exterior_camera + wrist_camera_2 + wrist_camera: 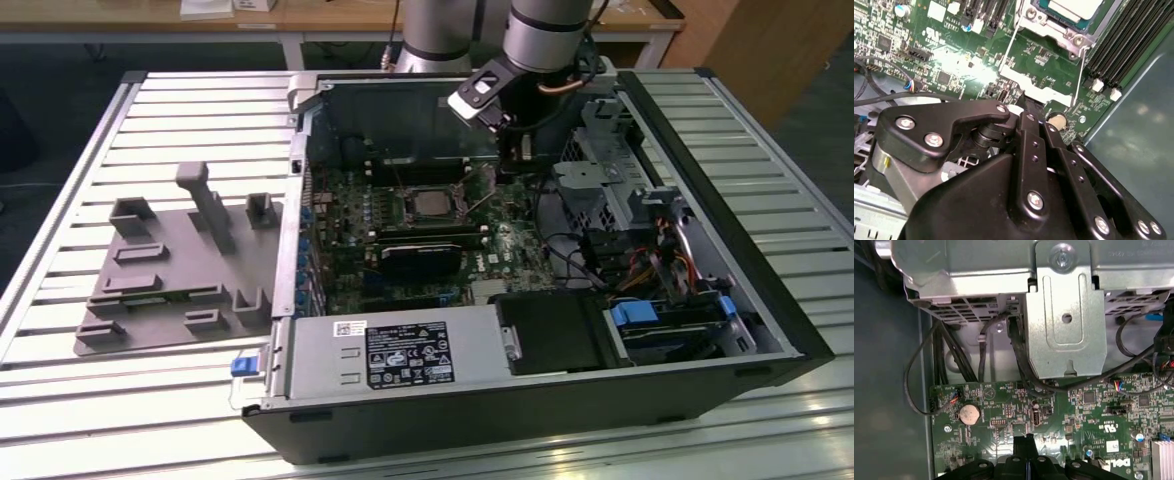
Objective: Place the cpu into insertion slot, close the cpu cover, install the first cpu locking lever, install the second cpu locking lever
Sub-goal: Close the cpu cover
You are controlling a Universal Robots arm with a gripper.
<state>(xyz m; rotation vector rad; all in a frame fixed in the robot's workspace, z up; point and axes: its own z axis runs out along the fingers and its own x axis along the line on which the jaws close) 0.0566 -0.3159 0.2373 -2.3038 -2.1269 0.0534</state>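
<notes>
Cover-closing looks to be the step in hand: the cpu (1074, 7) already lies flat in the insertion slot (1035, 17), its dull metal top framed by the slot's rim. The cpu cover (1036, 85) stands raised off the slot rather than lying on the chip, and the green board shows through its window. In the second wrist view the claw (1023, 103) sits just short of the cover's free edge, a broad silver bar. The slot and cpu lie beyond that bar, and the long memory slots (1129, 45) run off to one side. The claw's fingers are drawn together with no gap to see and nothing visibly pinched between them; whether the tips touch the bar I cannot tell. A round coin cell (1056, 120) lies on the board close beside the tips. In the exterior view the claw reaches down into the open computer case (534, 410), which lies on the slatted counter (160, 400). By my judgement the next move calls for a steady push on that free edge so the plate swings down over the chip. The push should be kept square so the tips neither slide off the thin metal nor catch the board. Both locking levers wait on the cover lying flat.
</notes>
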